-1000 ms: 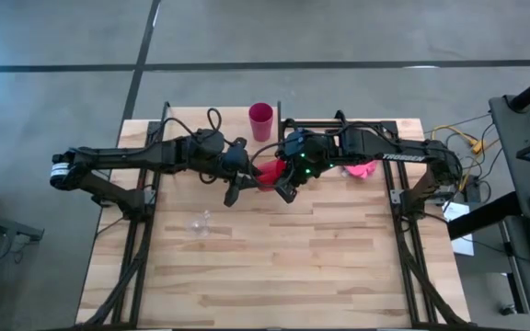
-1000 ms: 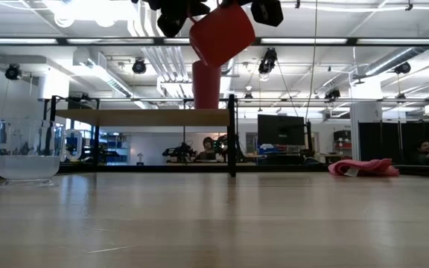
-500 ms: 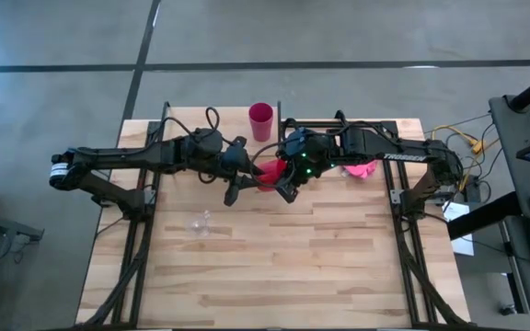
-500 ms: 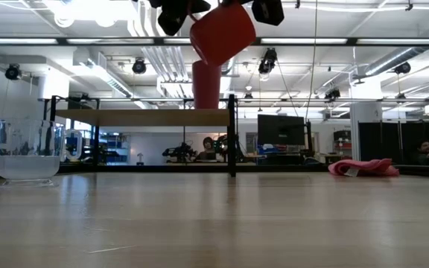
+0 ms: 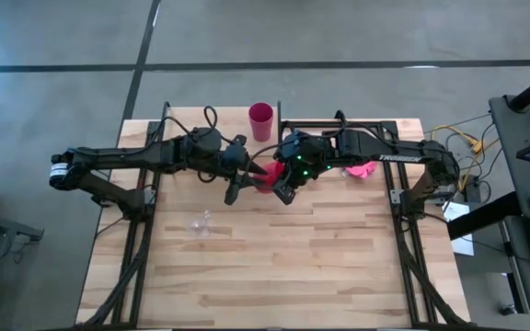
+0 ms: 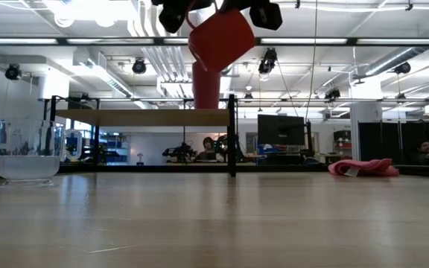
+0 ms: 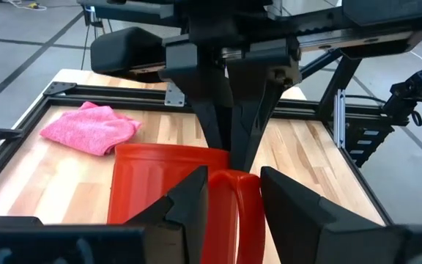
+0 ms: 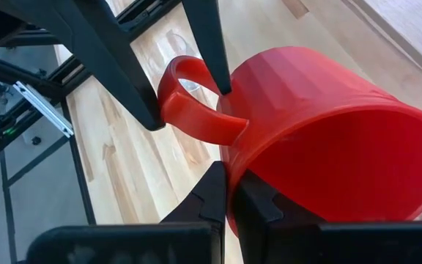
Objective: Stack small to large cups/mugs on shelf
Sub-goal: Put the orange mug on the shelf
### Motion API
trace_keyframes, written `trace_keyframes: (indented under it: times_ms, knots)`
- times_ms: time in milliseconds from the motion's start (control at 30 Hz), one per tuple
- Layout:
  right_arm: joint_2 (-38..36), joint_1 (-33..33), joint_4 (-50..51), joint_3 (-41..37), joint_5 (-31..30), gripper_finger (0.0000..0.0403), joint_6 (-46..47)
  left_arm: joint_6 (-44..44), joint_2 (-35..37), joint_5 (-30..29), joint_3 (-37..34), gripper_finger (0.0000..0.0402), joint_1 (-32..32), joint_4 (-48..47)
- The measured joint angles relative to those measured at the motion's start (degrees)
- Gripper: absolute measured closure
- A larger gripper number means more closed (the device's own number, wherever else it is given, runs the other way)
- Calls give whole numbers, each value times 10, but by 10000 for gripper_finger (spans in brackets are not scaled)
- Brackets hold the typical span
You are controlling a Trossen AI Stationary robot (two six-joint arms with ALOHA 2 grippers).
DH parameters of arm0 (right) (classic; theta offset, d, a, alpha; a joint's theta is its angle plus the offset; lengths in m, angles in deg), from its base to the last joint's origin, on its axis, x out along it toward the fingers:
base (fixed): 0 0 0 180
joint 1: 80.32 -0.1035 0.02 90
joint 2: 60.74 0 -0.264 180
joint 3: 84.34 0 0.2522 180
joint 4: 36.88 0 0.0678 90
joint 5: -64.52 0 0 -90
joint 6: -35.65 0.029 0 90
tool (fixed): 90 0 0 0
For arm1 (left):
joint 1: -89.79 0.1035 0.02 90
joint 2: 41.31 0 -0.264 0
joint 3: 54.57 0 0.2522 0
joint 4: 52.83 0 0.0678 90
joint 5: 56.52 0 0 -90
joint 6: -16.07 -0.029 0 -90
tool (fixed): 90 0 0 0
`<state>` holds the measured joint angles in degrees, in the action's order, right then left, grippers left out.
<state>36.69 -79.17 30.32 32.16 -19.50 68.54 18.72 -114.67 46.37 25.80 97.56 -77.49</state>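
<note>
Two sets of jaws meet at the red mug, held in the air above the rear middle of the bench. My left jaws are closed on the mug's handle: in the left wrist view the two dark fingers sit either side of the red loop, touching it. My right jaws are clamped narrow on the mug's rim, one finger outside the wall and the other inside, near the handle root. In the low view the mug hangs tilted, high over the bench surface.

The magenta-pink tumbler stands upright on the shelf, at the end next to the black upright post. In the low view the mug sits just above the tumbler and overlaps its top edge; I cannot tell whether they touch.

The clear glass cup stands upright on the bench on the left arm's side, well apart from the mug and nearer the front than the shelf.

A pink cloth lies crumpled on the bench under the right arm, near the rear edge.
</note>
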Motion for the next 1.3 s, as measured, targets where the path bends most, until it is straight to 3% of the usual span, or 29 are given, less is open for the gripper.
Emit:
trace_keyframes:
  times_ms: [700,1033,1300]
  knots:
    - [0,0,-26,0,-3,394,-4,1,-2,-31,-1,291,0,0]
    - [0,0,-22,0,-4,394,0,-1,-3,-47,-1,362,0,-4]
    - [0,0,-24,-1,-2,390,0,-1,-3,-48,-2,369,0,-9]
